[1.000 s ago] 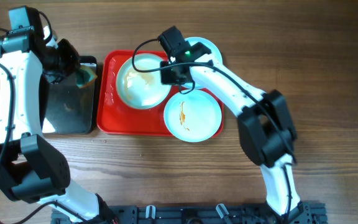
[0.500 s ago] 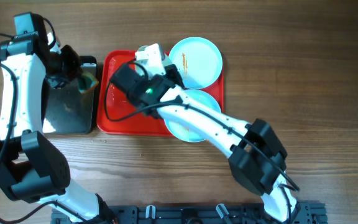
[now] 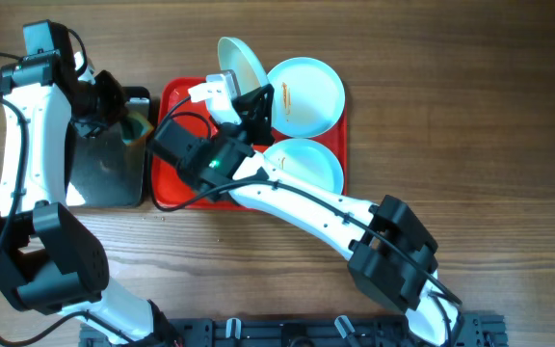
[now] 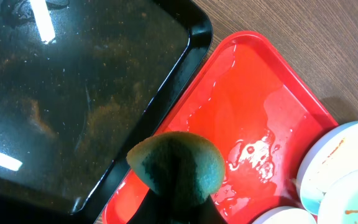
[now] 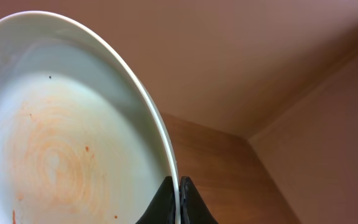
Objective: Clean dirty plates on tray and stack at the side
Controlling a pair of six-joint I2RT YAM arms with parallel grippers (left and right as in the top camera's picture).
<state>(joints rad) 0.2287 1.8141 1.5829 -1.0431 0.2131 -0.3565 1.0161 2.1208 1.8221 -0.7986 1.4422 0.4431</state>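
Note:
My right gripper [image 3: 250, 96] is shut on the rim of a white plate [image 3: 242, 64] and holds it tilted up above the red tray's [image 3: 167, 178] far edge. In the right wrist view the fingers [image 5: 179, 186] pinch the rim, and the plate [image 5: 61, 130] shows faint orange smears. Two more plates lie on the tray's right side: one [image 3: 306, 94] with an orange smear, one [image 3: 311, 164] nearer me. My left gripper [image 3: 126, 118] is shut on a green sponge [image 4: 178, 165] over the border between the black tray and the wet red tray [image 4: 241, 106].
A glossy black tray [image 3: 104, 169] lies left of the red tray, also in the left wrist view [image 4: 73, 81]. Water pools on the red tray's surface. Plate edges [image 4: 334, 162] show at the left wrist view's lower right. Bare wooden table surrounds both trays.
My right arm gripped the large plate's rim and lifted it, tilting it upright above the tray's far edge. The left arm barely moved.

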